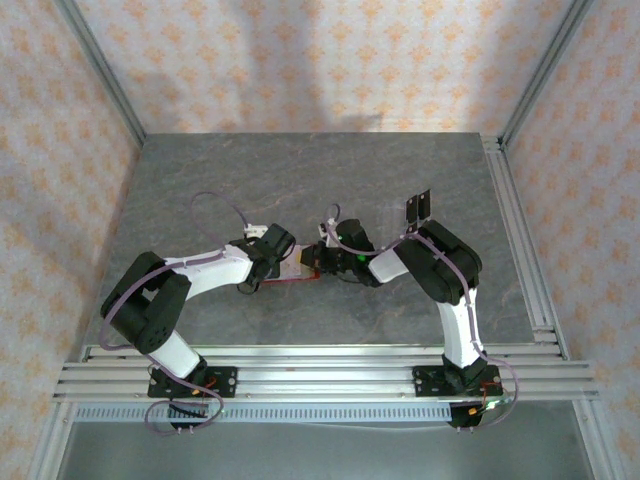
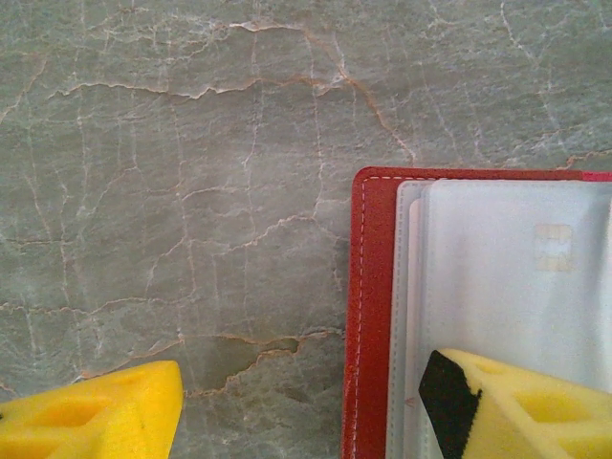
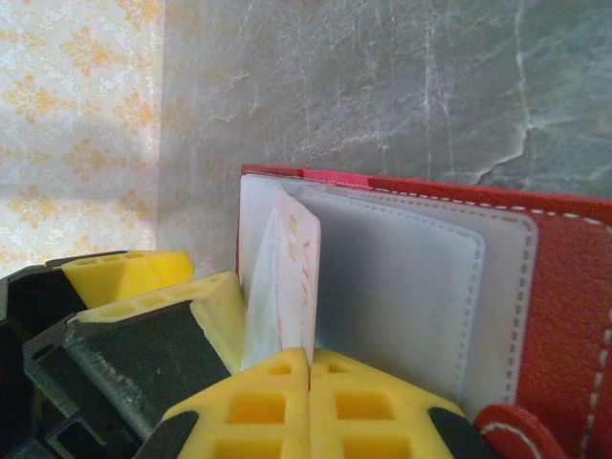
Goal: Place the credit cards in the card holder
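The card holder (image 1: 296,270), a red wallet, lies open on the grey table between both arms. Its pale clear sleeves (image 2: 507,277) face up inside the red border (image 2: 368,316). My left gripper (image 2: 301,406) is open and straddles the wallet's left edge: one yellow finger (image 2: 91,411) is over bare table, the other (image 2: 516,402) rests on the sleeve. My right gripper (image 3: 309,368) is shut on a thin credit card (image 3: 298,273), pale pinkish in this light. The card stands on edge against the wallet's sleeves (image 3: 402,296). Another dark credit card (image 1: 419,206) lies further back on the right.
Aluminium rails (image 1: 320,370) run along the near edge and up the right side (image 1: 520,240) of the table. Patterned walls close in the back and sides. The left gripper's finger (image 3: 143,273) sits close beside my right fingers. The wallet's snap tab (image 3: 521,435) is at the lower right.
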Action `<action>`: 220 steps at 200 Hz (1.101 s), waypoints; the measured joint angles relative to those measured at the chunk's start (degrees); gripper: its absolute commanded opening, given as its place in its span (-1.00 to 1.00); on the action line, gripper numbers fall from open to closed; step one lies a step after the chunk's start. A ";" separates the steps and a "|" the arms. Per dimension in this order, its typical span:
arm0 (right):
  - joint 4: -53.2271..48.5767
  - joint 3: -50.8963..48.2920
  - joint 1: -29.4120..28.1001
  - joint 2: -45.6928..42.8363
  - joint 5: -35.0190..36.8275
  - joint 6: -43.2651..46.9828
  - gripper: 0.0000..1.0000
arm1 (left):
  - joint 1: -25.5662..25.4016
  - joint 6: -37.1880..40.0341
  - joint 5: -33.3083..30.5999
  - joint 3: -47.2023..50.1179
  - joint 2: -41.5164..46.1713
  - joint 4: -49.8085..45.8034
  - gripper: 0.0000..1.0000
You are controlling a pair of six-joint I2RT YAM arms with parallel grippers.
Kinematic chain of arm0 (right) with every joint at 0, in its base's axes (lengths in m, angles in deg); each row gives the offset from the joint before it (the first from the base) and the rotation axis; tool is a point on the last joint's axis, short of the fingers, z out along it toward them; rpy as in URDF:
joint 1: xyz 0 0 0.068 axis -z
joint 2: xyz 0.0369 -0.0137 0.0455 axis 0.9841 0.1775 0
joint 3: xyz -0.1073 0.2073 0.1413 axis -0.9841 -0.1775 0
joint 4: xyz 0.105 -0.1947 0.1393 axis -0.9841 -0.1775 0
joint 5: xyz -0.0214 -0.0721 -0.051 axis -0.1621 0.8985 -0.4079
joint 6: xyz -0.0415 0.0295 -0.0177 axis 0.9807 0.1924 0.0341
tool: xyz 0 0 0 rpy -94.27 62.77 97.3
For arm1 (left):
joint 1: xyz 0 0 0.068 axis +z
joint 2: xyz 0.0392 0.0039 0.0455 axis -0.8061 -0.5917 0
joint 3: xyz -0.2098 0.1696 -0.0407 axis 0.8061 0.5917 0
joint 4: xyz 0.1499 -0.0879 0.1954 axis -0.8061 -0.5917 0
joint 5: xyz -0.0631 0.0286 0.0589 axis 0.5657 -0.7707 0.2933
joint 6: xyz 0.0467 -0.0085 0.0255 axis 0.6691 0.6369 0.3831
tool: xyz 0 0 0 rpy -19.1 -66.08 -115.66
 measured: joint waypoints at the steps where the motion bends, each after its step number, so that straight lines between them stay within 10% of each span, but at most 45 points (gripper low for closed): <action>1: -0.04 0.02 -0.02 0.00 0.02 0.02 -1.00 | 0.00 0.00 0.02 0.00 0.00 0.00 0.42; 220: -5.03 -1.11 -0.79 -2.91 1.77 1.22 -1.00 | 0.11 -0.66 -0.11 0.87 0.90 -0.70 0.43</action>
